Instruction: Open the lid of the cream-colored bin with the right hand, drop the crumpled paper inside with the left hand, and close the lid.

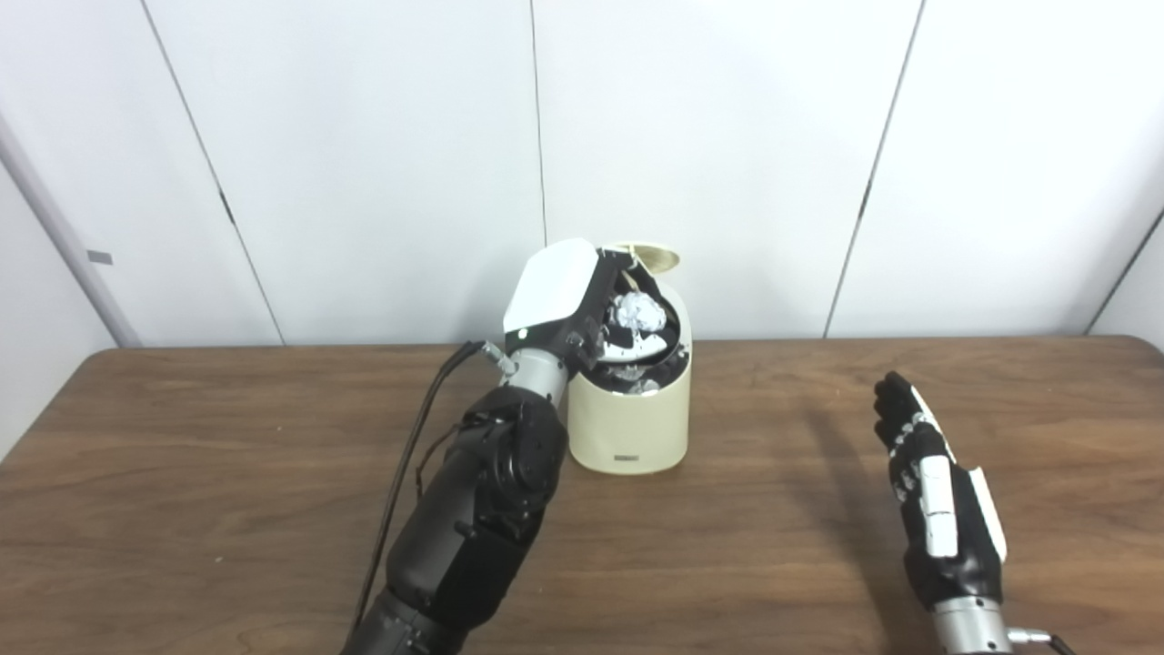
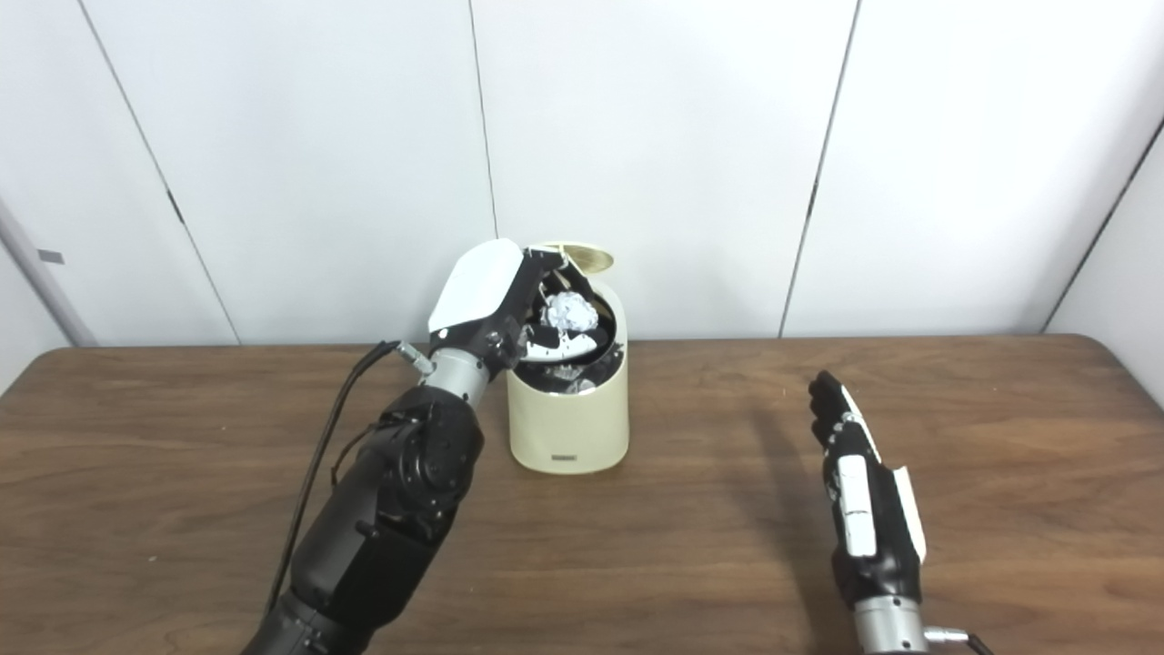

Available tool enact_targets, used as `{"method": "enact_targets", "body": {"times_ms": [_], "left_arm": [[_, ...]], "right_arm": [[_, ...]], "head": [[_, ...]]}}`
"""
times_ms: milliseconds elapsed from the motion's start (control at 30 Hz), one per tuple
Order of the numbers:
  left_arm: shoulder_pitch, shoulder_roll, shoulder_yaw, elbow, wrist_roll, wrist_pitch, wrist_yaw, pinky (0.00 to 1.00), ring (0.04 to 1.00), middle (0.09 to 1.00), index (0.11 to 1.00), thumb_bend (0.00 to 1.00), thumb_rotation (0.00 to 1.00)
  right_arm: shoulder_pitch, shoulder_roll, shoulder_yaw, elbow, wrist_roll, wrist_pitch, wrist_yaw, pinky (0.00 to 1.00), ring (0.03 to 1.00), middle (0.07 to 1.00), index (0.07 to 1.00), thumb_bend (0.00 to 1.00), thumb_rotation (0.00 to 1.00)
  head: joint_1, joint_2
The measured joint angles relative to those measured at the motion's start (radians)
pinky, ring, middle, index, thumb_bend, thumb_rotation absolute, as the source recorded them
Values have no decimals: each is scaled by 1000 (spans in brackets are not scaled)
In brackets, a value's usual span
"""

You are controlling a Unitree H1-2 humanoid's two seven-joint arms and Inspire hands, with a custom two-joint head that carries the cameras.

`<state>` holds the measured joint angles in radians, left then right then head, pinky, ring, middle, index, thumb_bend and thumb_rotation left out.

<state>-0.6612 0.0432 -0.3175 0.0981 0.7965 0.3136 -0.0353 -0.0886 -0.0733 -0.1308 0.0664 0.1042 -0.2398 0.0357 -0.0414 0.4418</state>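
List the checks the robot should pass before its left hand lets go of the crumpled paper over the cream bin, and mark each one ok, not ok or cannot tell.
1. Lid of the cream-coloured cylindrical bin is up: ok.
2. White crumpled paper ball sits over the bin mouth: ok.
3. Left hand is closed on the paper: ok, its fingers wrap it.
4. Right hand is clear of the bin: ok, it is open above the brown wooden table, well to the side.
5. Lid will stay up unheld: cannot tell.
6. Room left inside the bin: cannot tell.
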Motion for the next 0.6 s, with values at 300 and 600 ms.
{"method": "enact_targets", "body": {"times_ms": [300,600], "left_arm": [[-5,-12,-3,20,0,0,31,262,389,512,543,463,0],[-7,-11,-18,34,23,0,39,291,395,514,514,468,0]], "right_arm": [[1,0,0,-2,-1,7,-1,969,953,920,926,502,962],[6,0,-1,-18,8,42,-2,978,952,912,922,498,955]], "head": [[-2,5],[9,18]]}}
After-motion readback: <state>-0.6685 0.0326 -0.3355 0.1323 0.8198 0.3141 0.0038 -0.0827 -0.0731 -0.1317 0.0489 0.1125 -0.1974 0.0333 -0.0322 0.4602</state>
